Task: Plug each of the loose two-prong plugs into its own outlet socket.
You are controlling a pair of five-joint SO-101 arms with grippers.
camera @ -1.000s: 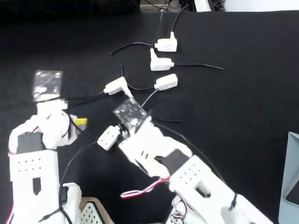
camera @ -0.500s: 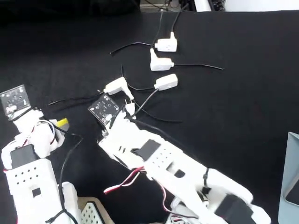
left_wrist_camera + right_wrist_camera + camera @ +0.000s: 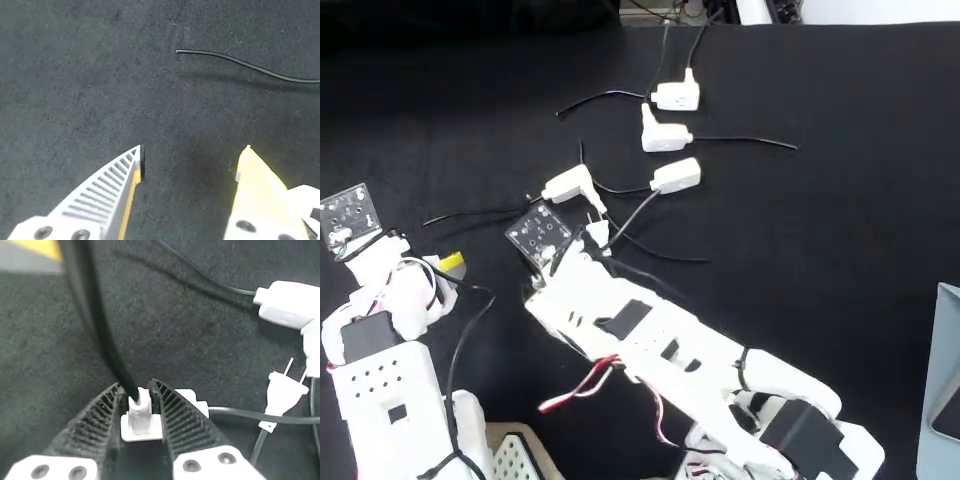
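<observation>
Plug with two bare prongs lies loose on the black bench, a little left of centre in the high view, just beside the tip of the right arm. The right tool is pinched narrow on a white connector, whose thick black cord rises between its fingers. Above centre lie a white socket and a second white piece just below it; a third piece and a fourth piece lie lower, apart. At the lower left the left tool gapes wide over the bench, a thin black wire near it.
</observation>
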